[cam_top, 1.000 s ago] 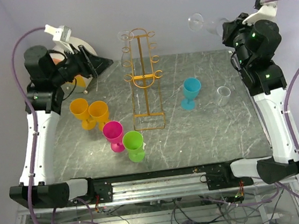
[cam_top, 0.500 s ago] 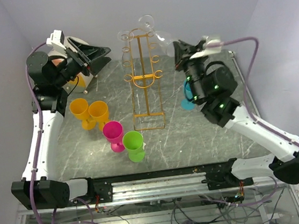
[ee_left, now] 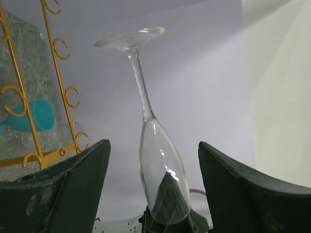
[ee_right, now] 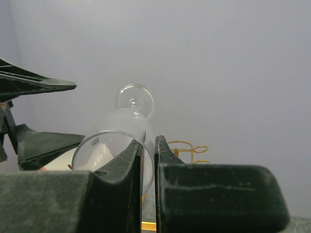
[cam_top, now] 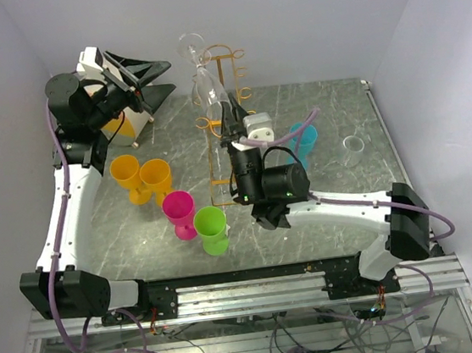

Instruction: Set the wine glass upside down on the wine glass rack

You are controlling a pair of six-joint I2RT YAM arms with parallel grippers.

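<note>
Your glass [ee_left: 156,150] is upside down in the air, foot uppermost and leaning a little, just left of the top of the rack [cam_top: 239,54]. In the left wrist view there is a clear gap between the stem and the rack's hooks. From above, the bowl overlaps the left-hand hooks, so you cannot tell from there whether it touches them. Its foot is not hooked into any ring.

Your right gripper [ee_right: 147,155] has it by the rim. The two fingers are pinched together on the wall of the bowl, one inside and one outside, and the inner one shows as a dark shape through the glass. The right arm reaches across the table [cam_top: 342,207] and hides the lower half of the rack.

Your left gripper [cam_top: 172,75] is raised at the far left with its jaws spread wide and nothing in them. It points toward the glass, which is framed between the two fingers in its own camera but lies beyond them.

Behind the left arm you can see part of a cream drum [cam_top: 130,119]. On the table, left of the rack, are two orange cups [cam_top: 125,174], a pink cup [cam_top: 178,209] and a green cup [cam_top: 211,229]. To the right are a teal cup [cam_top: 307,139], partly behind the arm, and a small clear cup [cam_top: 353,144].
</note>
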